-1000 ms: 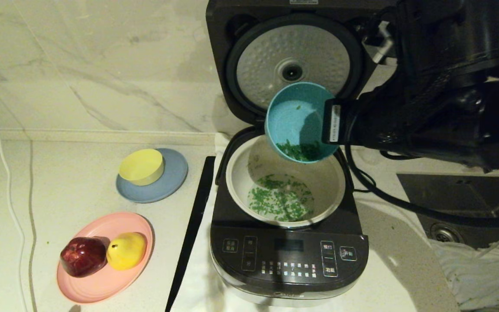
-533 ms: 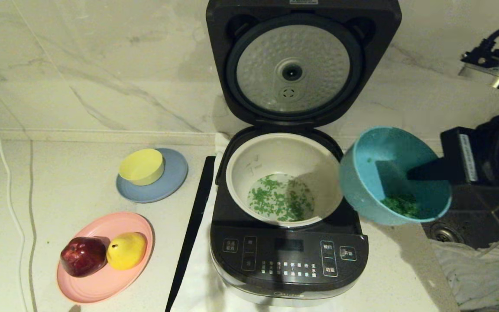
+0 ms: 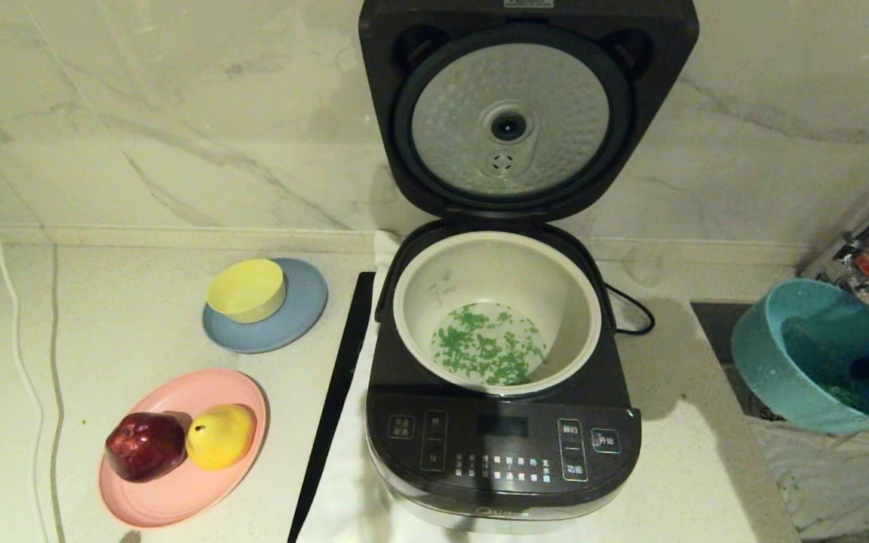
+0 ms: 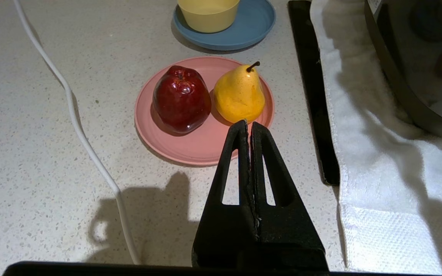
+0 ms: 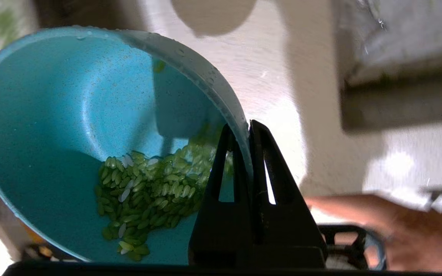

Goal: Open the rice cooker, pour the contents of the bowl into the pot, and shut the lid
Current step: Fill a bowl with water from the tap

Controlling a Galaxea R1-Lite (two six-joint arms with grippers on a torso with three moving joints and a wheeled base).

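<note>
The dark grey rice cooker (image 3: 502, 452) stands in the middle with its lid (image 3: 510, 113) swung up, silver inner plate facing me. Its cream pot (image 3: 419, 302) holds a scatter of green contents (image 3: 489, 353) on the bottom. At the far right edge, the teal bowl (image 3: 781, 362) hangs tilted over the sink area, my right gripper (image 5: 247, 128) shut on its rim. A heap of green grains (image 5: 148, 188) remains inside the bowl (image 5: 52, 115). My left gripper (image 4: 248, 124) is shut and empty above the counter near the pink plate.
A pink plate (image 3: 178, 483) with a red apple (image 3: 145, 446) and yellow pear (image 3: 220, 435) sits front left. A yellow bowl (image 3: 247, 289) rests on a blue plate (image 3: 306, 309). A black strip (image 3: 333, 407) and a white cable (image 3: 8, 302) lie on the counter. A white cloth (image 3: 834, 475) lies right.
The right arm has swung the teal bowl away from above the pot to the far right, over the sink. The lid stays up; the left arm is still.
</note>
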